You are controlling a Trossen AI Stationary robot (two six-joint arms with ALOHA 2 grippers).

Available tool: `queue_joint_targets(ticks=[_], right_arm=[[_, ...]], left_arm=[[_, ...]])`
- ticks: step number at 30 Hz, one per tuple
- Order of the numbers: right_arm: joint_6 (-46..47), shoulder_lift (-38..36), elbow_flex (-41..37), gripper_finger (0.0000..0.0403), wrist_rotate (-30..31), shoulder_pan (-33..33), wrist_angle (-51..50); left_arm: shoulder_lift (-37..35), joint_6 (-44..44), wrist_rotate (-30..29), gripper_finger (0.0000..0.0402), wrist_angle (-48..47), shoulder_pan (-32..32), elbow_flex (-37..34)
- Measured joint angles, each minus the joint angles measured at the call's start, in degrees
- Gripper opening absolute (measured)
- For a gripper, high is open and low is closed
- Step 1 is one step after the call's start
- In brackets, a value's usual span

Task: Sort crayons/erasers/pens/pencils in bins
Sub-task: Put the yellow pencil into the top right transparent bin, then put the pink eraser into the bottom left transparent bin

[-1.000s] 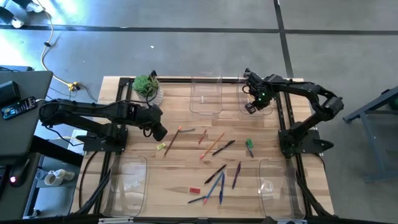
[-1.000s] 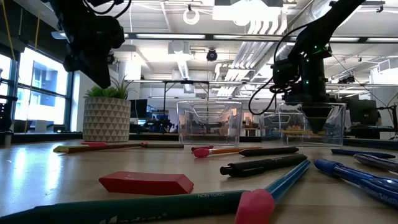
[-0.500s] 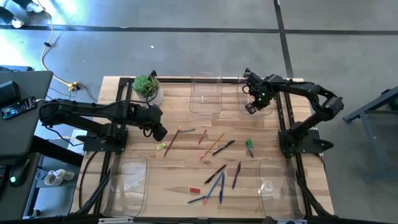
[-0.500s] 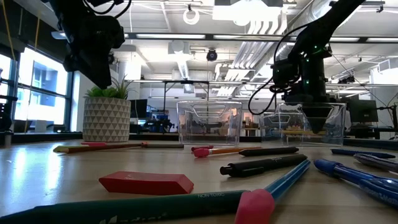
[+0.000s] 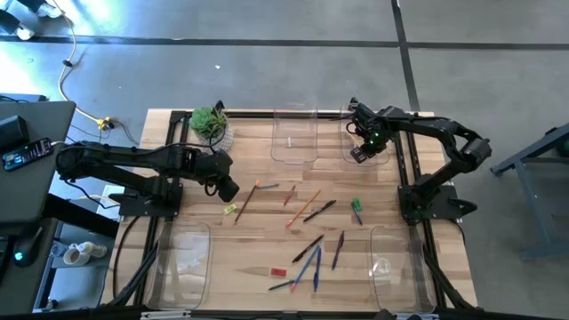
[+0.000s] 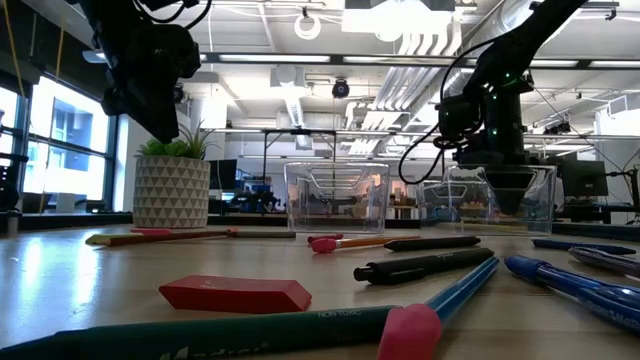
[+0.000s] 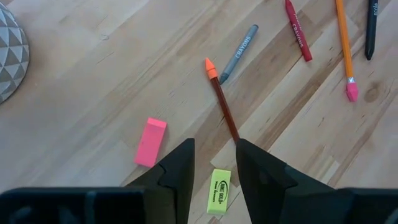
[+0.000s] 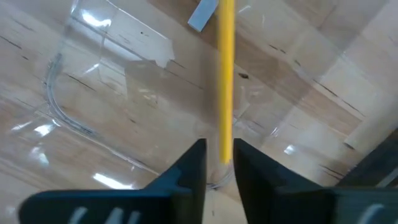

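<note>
wooden table [image 5: 258, 253] (light planks) bearing pens [image 5: 308, 248], bins [image 5: 182, 262].

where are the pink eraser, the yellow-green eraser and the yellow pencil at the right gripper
pink eraser [image 7: 151, 142]: left wrist view, middle of its top face.
yellow-green eraser [image 7: 218, 191]: left wrist view, on its printed face.
yellow pencil [image 8: 226, 74]: right wrist view, mid-shaft, over the clear bin [image 8: 74, 118], its wall.
</note>
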Motion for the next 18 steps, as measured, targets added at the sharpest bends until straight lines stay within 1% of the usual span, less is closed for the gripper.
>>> queue_joint_targets(ticks=[4,7,14,18], right_arm=[[0.0,0.0,0.8,0.0116,0.0,0.0,-0.2],[-0.3,0.0,2.7,0.0134,0.0,0.0,-1.4],[-4.0,-0.1,8.1,0.0142,0.0,0.0,-6.8],[-6.3,-1.4,9.8,0.0142,0.0,0.0,-7.6]], left_arm=[[0.0,0.0,0.0,0.0108,0.0,0.0,0.0],[0.0,0.0,0.0,0.0108,0.0,0.0,0.0],[0.0,0.0,-0.2,0.0108,-0.2,0.0,-1.7],[0.0,0.0,0.1,0.0110,-0.5,0.0,-2.8]])
